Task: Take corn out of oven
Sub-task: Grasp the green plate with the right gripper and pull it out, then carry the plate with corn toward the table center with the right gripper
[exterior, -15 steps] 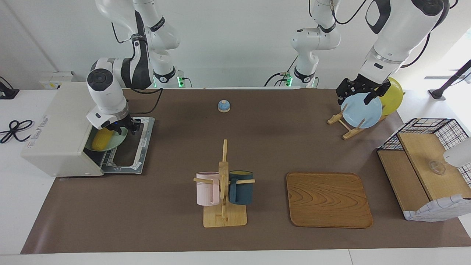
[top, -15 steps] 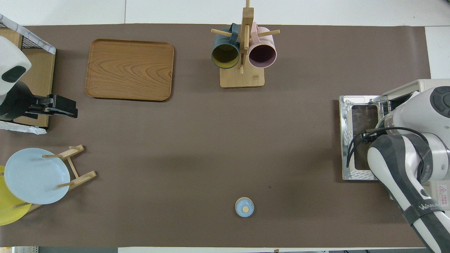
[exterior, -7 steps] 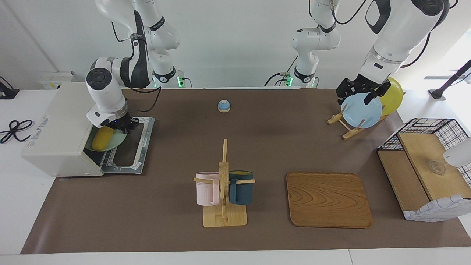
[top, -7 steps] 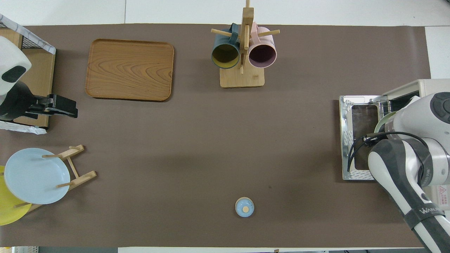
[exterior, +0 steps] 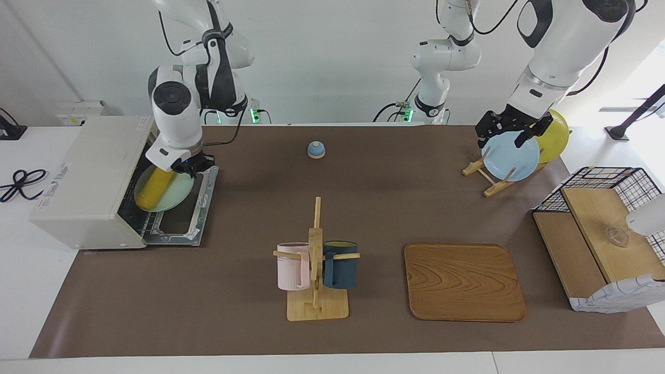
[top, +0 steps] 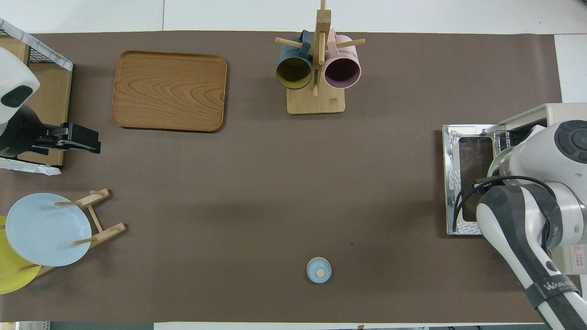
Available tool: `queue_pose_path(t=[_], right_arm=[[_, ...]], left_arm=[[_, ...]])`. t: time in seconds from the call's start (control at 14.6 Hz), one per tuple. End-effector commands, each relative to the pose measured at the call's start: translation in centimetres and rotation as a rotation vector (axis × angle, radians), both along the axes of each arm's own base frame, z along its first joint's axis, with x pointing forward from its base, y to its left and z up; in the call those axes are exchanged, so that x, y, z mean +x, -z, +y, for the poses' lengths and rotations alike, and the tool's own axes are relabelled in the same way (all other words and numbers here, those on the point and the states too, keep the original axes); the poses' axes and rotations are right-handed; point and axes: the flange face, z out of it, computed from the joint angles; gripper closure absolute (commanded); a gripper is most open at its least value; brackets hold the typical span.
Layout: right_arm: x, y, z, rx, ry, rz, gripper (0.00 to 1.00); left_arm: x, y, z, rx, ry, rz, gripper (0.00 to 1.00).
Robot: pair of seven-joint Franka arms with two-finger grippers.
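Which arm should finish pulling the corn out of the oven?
Right. Its claw is at the open oven, at the green plate carrying the corn. The left claw waits high up beside the plate rack.

Corn [exterior: 155,188]: a bright yellow, tapered cob lying on a pale green plate [exterior: 179,192] at the mouth of the oven [exterior: 88,182], one end under the right tool [exterior: 186,167]; whether that tool touches it cannot be told. Oven: a cream-white box at the right arm's end of the tabletop [exterior: 332,208], its door [exterior: 195,210] folded down flat, dark window facing up, wire rack [exterior: 136,221] showing under the plate. From overhead the arm hides the corn.
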Motion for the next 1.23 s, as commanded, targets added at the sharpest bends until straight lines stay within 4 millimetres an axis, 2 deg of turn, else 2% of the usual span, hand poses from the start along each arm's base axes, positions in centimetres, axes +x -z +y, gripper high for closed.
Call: queue_pose_path(t=[0.0, 0.14, 0.34, 0.41, 0.48, 0.55, 0.62, 0.69, 0.82, 0.89, 0.96, 1.17], right_arm=[[0.1, -1.5, 5.2, -0.04, -0.027, -0.008, 1.0], [-0.4, -1.6, 10.2, -0.055, -0.025, -0.036, 1.0], [0.6, -1.2, 19.2, -0.05, 0.001, -0.058, 1.0], [1.0, -1.4, 21.4, -0.032, 0.04, -0.05, 1.0], [1.5, -0.3, 24.3, -0.045, 0.054, -0.041, 1.0], [1.7, 0.9, 28.1, -0.055, 0.065, -0.051, 1.0], [2.1, 2.5, 31.0, -0.07, 0.092, -0.063, 1.0], [2.1, 3.8, 33.0, -0.078, 0.102, -0.071, 1.0], [1.8, 5.4, 34.9, -0.078, 0.076, -0.084, 1.0], [2.0, 5.5, 35.8, -0.035, 0.065, -0.118, 1.0], [2.0, 6.5, 36.4, 0.003, 0.061, -0.141, 1.0], [-0.1, 10.7, 37.2, 0.037, 0.081, -0.161, 1.0]], left_arm=[[-0.2, -0.1, 0.6, 0.013, -0.013, -0.009, 0.0], [-0.2, -0.2, 0.7, 0.013, -0.014, -0.009, 0.0], [-0.1, -0.1, 1.5, 0.012, -0.016, -0.008, 0.0], [-0.1, 0.0, 1.7, 0.012, -0.018, -0.007, 0.0], [-0.1, 0.0, 1.7, 0.012, -0.016, -0.007, 0.0], [0.0, -0.1, 2.2, 0.012, -0.025, -0.009, 0.0], [0.1, 0.0, 2.5, 0.012, -0.03, -0.009, 0.0], [0.0, -0.1, 2.5, 0.012, -0.031, -0.011, 0.0], [0.0, 0.2, 3.2, 0.013, -0.045, -0.006, 0.0], [0.0, 0.2, 3.3, 0.013, -0.047, -0.006, 0.0], [0.0, 0.2, 3.3, 0.013, -0.047, -0.008, 0.0], [0.3, 0.0, 3.9, 0.011, -0.059, -0.029, 0.0]])
